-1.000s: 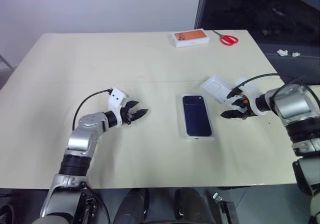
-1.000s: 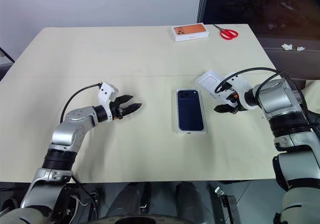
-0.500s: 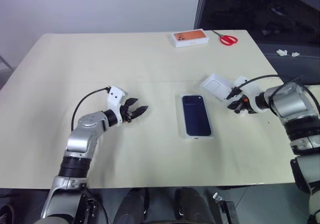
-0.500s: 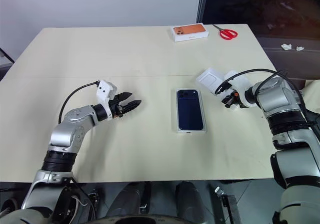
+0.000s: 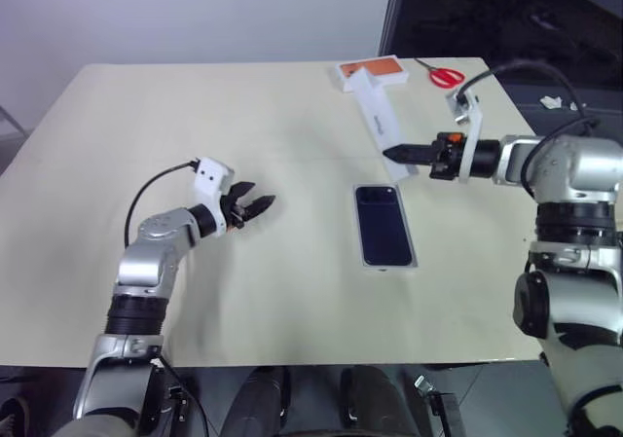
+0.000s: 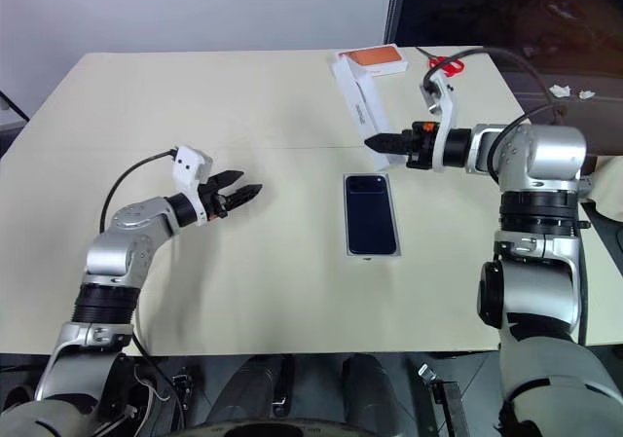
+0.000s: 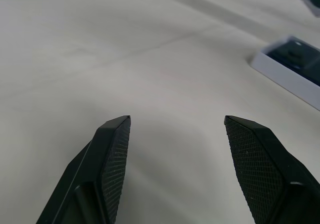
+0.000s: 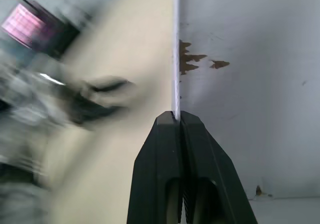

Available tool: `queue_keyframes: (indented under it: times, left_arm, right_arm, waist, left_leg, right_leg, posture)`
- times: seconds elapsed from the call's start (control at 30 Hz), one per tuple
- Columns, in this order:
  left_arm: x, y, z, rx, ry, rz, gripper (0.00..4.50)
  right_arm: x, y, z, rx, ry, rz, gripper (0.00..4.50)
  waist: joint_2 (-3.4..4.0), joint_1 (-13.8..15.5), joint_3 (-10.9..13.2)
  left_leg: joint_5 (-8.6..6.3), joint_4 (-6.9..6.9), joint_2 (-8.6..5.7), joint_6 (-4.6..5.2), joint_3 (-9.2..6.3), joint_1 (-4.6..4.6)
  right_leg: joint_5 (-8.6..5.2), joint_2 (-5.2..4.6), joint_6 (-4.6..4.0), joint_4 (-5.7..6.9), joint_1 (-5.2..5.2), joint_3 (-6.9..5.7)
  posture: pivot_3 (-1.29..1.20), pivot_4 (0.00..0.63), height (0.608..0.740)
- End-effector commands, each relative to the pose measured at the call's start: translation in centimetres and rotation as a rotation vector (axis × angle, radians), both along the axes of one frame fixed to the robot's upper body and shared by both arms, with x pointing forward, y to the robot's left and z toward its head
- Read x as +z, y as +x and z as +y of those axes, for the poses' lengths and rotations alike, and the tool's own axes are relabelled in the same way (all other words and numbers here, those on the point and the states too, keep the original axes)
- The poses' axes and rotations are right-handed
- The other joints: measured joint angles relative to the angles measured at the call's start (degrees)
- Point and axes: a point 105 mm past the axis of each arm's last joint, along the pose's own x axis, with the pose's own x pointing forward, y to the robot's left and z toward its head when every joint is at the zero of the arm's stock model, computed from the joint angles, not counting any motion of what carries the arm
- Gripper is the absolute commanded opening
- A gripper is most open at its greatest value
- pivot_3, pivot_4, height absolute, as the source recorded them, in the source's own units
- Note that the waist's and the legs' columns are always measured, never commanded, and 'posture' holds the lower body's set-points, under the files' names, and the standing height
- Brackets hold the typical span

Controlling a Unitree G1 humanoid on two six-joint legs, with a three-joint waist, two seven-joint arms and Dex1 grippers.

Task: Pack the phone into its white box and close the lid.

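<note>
Phone [image 5: 383, 225] lies back-up in the white box [image 5: 413, 254], centre of table [image 5: 146, 116], long axis near-to-far; lid [image 5: 375, 118] hangs in air just beyond box's far end, tilted on edge, pinched at its near rim by right gripper [image 5: 393, 151], fingers clamped tight; so lid must come down & toward near side, long axis matched to box. Left gripper [image 5: 255, 203] wide, holding nothing, well left of box; right arm nearer.

Table [image 5: 195, 116] pale cream; phone [image 5: 383, 225] dark navy w/ camera bump, white box [image 5: 385, 265] rim round it. Raised lid [image 5: 375, 116] white, scissors [image 5: 443, 75] red, far box [image 5: 375, 68] orange-faced, gripper fingers [image 7: 112, 149] black w/ crosshatch.
</note>
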Motion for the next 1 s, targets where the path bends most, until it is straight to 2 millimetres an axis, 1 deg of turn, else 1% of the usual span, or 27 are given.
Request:
queue_keyframes:
  times: [0.03, 0.1, 0.17, 0.23, 0.33, 0.37, 0.47, 0.53, 0.63, 0.67, 0.7, 0.73, 0.8, 0.87, 1.0]
  left_arm:
    - [2.5, 0.0, -0.1, -0.016, -0.047, -0.095, 3.19]
    - [2.9, -0.1, -0.1, -0.02, -0.055, -0.117, 3.19]
    - [3.5, -0.4, -0.2, -0.026, -0.082, -0.143, 3.19]
    - [3.8, -0.7, -0.3, -0.029, -0.1, -0.155, 3.19]
    - [4.1, -0.9, -0.2, -0.021, -0.11, -0.166, 3.19]
    - [4.1, -1.0, -0.3, -0.021, -0.112, -0.169, 3.19]
    - [3.8, -1.3, -0.8, -0.033, -0.117, -0.161, 3.19]
    - [3.3, -1.7, -1.4, -0.059, -0.127, -0.132, 3.19]
    - [2.5, -2.4, -2.6, -0.103, -0.144, -0.095, 2.34]
    - [2.2, -2.6, -2.9, -0.111, -0.143, -0.087, 1.92]
    - [2.0, -2.8, -3.3, -0.122, -0.149, -0.078, 1.33]
    - [1.9, -2.9, -3.6, -0.132, -0.156, -0.072, 0.95]
    - [1.7, -3.0, -4.1, -0.144, -0.164, -0.064, 0.01]
    - [1.4, -3.0, -4.8, -0.153, -0.177, -0.054, 0.01]
    - [0.8, -2.9, -7.0, -0.181, -0.193, -0.046, 0.01]
  right_arm:
    - [0.6, -1.6, 2.0, 0.065, 0.16, 0.038, 0.03]
    - [0.0, -2.2, 3.2, 0.095, 0.214, 0.056, 0.03]
    - [-1.8, -3.4, 5.4, 0.141, 0.277, 0.101, 0.03]
    - [-2.8, -4.1, 6.4, 0.151, 0.334, 0.142, 0.03]
    - [-3.8, -4.5, 6.9, 0.129, 0.35, 0.186, 0.03]
    - [-5.0, -4.9, 7.0, 0.126, 0.34, 0.22, 0.03]
    - [-7.3, -5.9, 6.9, 0.109, 0.325, 0.295, 0.03]
    - [-7.8, -5.9, 6.6, 0.091, 0.329, 0.319, 0.03]
    - [-8.3, -6.3, 6.2, 0.081, 0.327, 0.345, 0.0]
    - [-8.5, -6.4, 6.0, 0.078, 0.322, 0.352, 0.0]
    - [-8.7, -6.5, 5.9, 0.07, 0.321, 0.362, 0.0]
    - [-8.9, -6.5, 5.7, 0.066, 0.321, 0.369, 0.0]
    - [-8.8, -6.6, 5.5, 0.067, 0.319, 0.371, 0.0]
    - [-8.7, -6.7, 5.3, 0.071, 0.319, 0.372, 0.0]
    - [-8.8, -6.9, 4.9, 0.087, 0.323, 0.406, 0.0]
  waist:
    - [0.01, -0.1, 0.0]
    - [0.01, 0.01, 0.0]
    - [0.0, -0.07, -0.01]
    - [0.01, -0.27, -0.01]
    - [0.03, -0.37, 0.01]
    - [0.04, -0.4, -0.01]
    - [0.01, -0.35, -0.05]
    - [0.03, -0.44, -0.02]
    - [0.03, -0.53, -0.02]
    - [0.04, -0.53, -0.03]
    - [0.04, -0.52, -0.03]
    - [0.04, -0.52, -0.03]
    - [0.03, -0.5, -0.02]
    - [0.04, -0.48, -0.02]
    - [0.03, -0.32, -0.03]
  left_leg:
    - [0.0, 0.0, 0.0, 0.0, 0.01, -0.03]
    - [0.0, 0.0, 0.0, -0.01, 0.02, -0.05]
    - [0.01, 0.01, -0.01, -0.01, 0.02, -0.1]
    - [0.01, 0.01, -0.01, -0.01, 0.03, -0.1]
    - [0.04, 0.07, -0.02, -0.03, 0.21, -0.14]
    - [0.05, 0.1, -0.02, -0.03, 0.21, -0.14]
    - [0.05, 0.07, -0.01, -0.03, 0.15, -0.08]
    - [0.05, 0.04, -0.02, -0.03, 0.19, -0.08]
    - [0.06, 0.08, -0.01, -0.02, 0.23, -0.08]
    - [0.06, 0.09, 0.01, -0.02, 0.23, -0.07]
    - [0.05, 0.07, 0.01, -0.01, 0.23, -0.05]
    - [0.05, 0.05, 0.02, -0.01, 0.22, -0.05]
    - [0.05, 0.05, 0.02, -0.01, 0.23, -0.05]
    - [0.06, 0.08, 0.02, 0.0, 0.23, -0.04]
    - [0.05, 0.1, 0.02, 0.01, 0.23, -0.04]
  right_leg:
    - [0.0, 0.0, 0.0, 0.02, -0.05, 0.01]
    - [0.0, 0.0, 0.0, 0.07, -0.1, 0.02]
    - [0.0, 0.0, 0.0, 0.1, -0.16, 0.02]
    - [0.0, 0.0, 0.0, 0.13, -0.2, 0.03]
    - [0.0, 0.0, 0.0, 0.44, -0.4, 0.23]
    - [0.0, 0.0, 0.0, 0.47, -0.41, 0.22]
    - [0.0, 0.04, -0.01, 0.46, -0.35, 0.19]
    - [0.0, 0.04, -0.01, 0.45, -0.36, 0.21]
    - [0.0, 0.06, -0.01, 0.48, -0.36, 0.24]
    - [0.0, 0.08, -0.01, 0.48, -0.35, 0.24]
    - [0.0, 0.09, -0.01, 0.48, -0.34, 0.24]
    - [-0.01, 0.09, -0.01, 0.47, -0.34, 0.24]
    - [-0.01, 0.1, -0.01, 0.47, -0.33, 0.24]
    - [-0.01, 0.11, -0.01, 0.47, -0.31, 0.24]
    - [-0.01, 0.12, -0.01, 0.46, -0.28, 0.23]
  posture:
    - [0.0, 0.15, 0.74]
    - [0.0, 0.15, 0.74]
    - [0.0, 0.15, 0.74]
    - [0.0, 0.15, 0.74]
    - [0.0, 0.15, 0.74]
    - [0.0, 0.15, 0.74]
    - [0.0, 0.15, 0.74]
    - [0.0, 0.15, 0.74]
    - [0.0, 0.15, 0.74]
    - [0.0, 0.15, 0.74]
    - [0.0, 0.15, 0.74]
    - [0.0, 0.15, 0.74]
    - [0.0, 0.15, 0.74]
    - [0.0, 0.15, 0.74]
    - [0.0, 0.15, 0.74]
